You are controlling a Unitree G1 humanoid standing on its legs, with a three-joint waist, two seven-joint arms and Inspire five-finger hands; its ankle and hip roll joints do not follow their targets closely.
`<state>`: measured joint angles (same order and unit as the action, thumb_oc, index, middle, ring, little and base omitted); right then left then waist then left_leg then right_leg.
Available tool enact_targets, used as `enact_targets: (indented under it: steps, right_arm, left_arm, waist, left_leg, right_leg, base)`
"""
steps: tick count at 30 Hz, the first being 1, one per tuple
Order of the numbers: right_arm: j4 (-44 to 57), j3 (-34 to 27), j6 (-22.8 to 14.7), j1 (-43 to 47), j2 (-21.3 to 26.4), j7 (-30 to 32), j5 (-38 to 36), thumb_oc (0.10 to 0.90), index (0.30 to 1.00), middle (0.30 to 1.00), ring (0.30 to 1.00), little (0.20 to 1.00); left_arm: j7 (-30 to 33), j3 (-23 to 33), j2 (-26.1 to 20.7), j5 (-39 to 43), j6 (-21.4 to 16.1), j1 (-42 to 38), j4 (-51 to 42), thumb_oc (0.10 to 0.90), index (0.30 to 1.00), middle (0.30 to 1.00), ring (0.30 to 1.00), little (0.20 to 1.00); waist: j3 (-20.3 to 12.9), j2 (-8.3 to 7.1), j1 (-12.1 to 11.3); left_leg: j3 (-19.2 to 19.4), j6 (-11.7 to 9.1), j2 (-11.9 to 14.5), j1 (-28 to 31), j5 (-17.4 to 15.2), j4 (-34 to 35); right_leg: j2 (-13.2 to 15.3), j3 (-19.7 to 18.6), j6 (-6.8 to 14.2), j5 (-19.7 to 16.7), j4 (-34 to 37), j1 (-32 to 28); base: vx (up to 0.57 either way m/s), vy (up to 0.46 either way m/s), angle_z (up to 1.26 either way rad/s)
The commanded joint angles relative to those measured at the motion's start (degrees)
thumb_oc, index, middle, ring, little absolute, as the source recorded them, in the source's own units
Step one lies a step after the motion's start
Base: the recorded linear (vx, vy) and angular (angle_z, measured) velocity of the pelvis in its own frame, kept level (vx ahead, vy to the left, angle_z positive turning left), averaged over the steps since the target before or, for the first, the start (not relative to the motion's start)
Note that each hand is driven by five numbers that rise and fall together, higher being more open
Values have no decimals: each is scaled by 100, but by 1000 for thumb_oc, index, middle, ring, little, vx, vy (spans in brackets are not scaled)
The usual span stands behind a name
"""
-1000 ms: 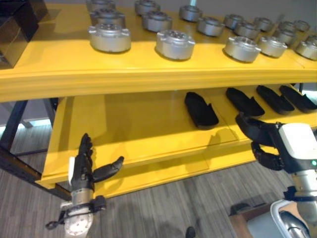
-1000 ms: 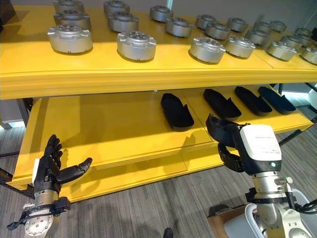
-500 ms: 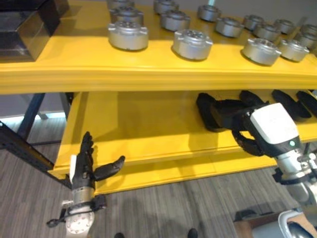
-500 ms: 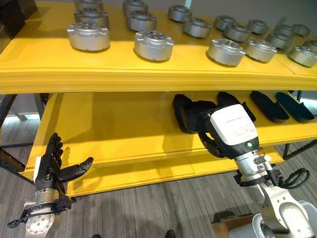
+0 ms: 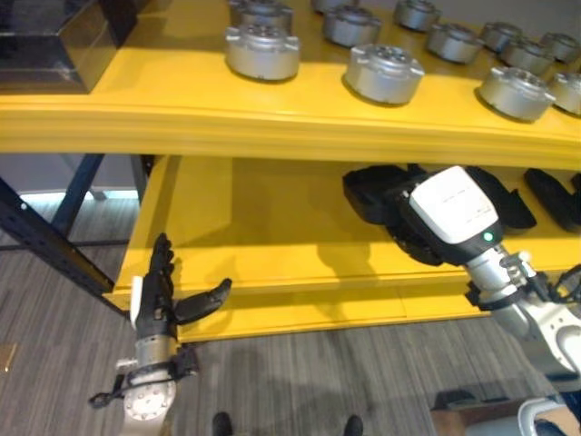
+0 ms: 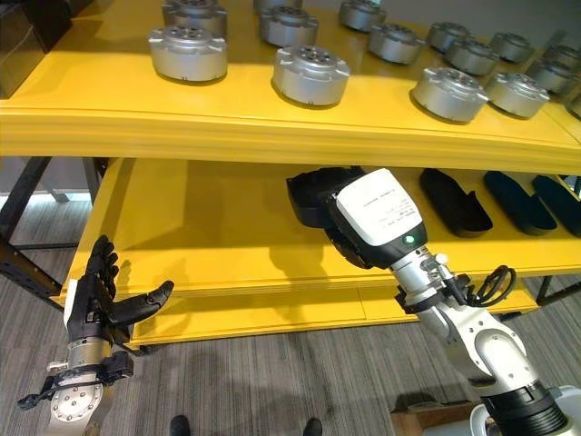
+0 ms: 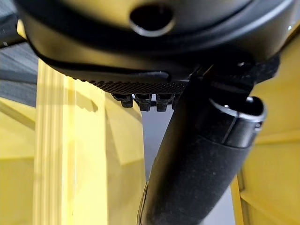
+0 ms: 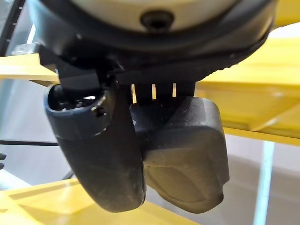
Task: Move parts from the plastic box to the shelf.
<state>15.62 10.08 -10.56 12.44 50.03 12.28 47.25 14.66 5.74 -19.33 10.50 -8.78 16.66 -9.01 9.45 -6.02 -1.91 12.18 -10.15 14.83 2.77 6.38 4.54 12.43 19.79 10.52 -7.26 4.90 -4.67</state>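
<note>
Since a second ago the right hand (image 6: 338,238) has swung from the right end of the lower shelf leftward to a spot over its middle, carrying a black part (image 6: 313,195); the whole picture has also shifted, so the camera moved too.

At about 8 o'clock in the eye views, the left hand (image 5: 162,295) stands upright in front of the lower shelf's (image 5: 263,241) front left corner, fingers straight and thumb spread toward 3 o'clock, holding nothing. Its wrist view shows the thumb (image 7: 201,154) crossing in front of yellow shelf edges.

At the centre, the right hand is curled round the black part, which hangs above the lower shelf board just under the upper shelf (image 6: 254,123); the right wrist view shows the thumb (image 8: 101,150) pressed against that dark moulded part (image 8: 187,150). Whether the part touches the board cannot be told.

Toward 3 o'clock, three more black parts (image 6: 454,202) lie side by side on the lower shelf. Across 12 o'clock, rows of round silver metal parts (image 6: 310,74) sit on the upper shelf, and a dark box (image 5: 50,41) sits at 10 o'clock.
</note>
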Motion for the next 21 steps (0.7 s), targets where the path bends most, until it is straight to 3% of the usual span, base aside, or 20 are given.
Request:
enact_targets:
  steps: [1,11,21]
  right_arm:
    - [140,-237,263,1177,55,425,-11,400,300,300,300,300]
    - [-591,444,458,2010,-532,465,-194,400,300,300,300,300]
    - [-2255,615,966,2447,-1219,855,-959,400,300,300,300,300]
  left_arm:
    - [138,66,-476,-103,-575,-447,-551,900,1000,1000,1000,1000]
    - [140,-74,-550,36,-611,-500,-530,900,1000,1000,1000,1000]
    - [102,-496,-768,451,-710,-824,-423,900,1000,1000,1000,1000]
  waist:
    - [-271,-143,-36]
    - [-101,-78,-330]
    - [497,153,-659]
  left_leg:
    - [-86,428,-144,188,-348,-12]
    - [-362,474,-236,-61,-295,-58]
    - [-777,581,-482,-713,-267,-405]
  right_leg:
    - [168,32,40,310,-678,150]
    - [296,331,48,335,-828,169]
    - [616,733,64,365,-1255,465]
  base:
    - [5,-4,15]
    - [-1,2,17]
    - [-51,23,27]
